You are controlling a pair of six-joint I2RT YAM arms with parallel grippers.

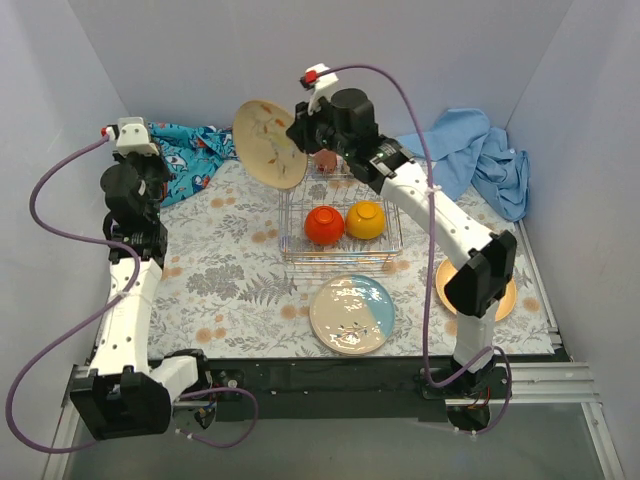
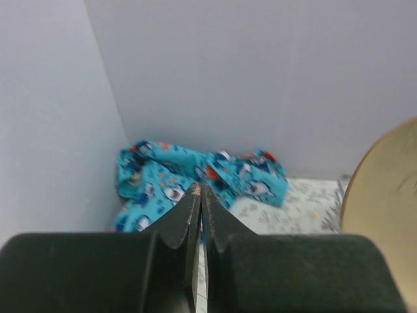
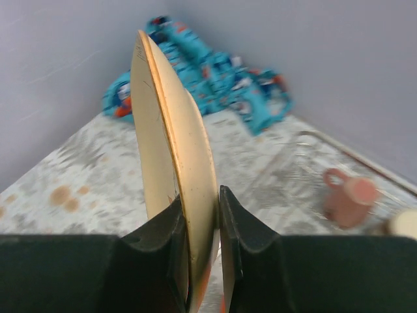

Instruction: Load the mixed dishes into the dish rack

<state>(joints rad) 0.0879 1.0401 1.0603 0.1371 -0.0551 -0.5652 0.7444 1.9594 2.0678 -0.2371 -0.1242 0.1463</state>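
My right gripper (image 3: 199, 195) is shut on the rim of the tan floral plate (image 1: 268, 143), holding it on edge in the air just left of the dish rack (image 1: 288, 240). Inside the rack sit a red bowl (image 1: 324, 226), an orange bowl (image 1: 365, 219) and a pinkish mug (image 1: 326, 160). A cream-and-light-blue plate (image 1: 352, 314) lies flat in front of the rack. The yellow-orange plate (image 1: 443, 272) lies at the right, partly hidden by the right arm. My left gripper (image 2: 200, 189) is shut on nothing, raised near the back left corner.
A blue patterned cloth (image 1: 190, 155) is bunched in the back left corner, in front of my left gripper. A plain light-blue cloth (image 1: 480, 155) lies at the back right. Grey walls close in the table on three sides.
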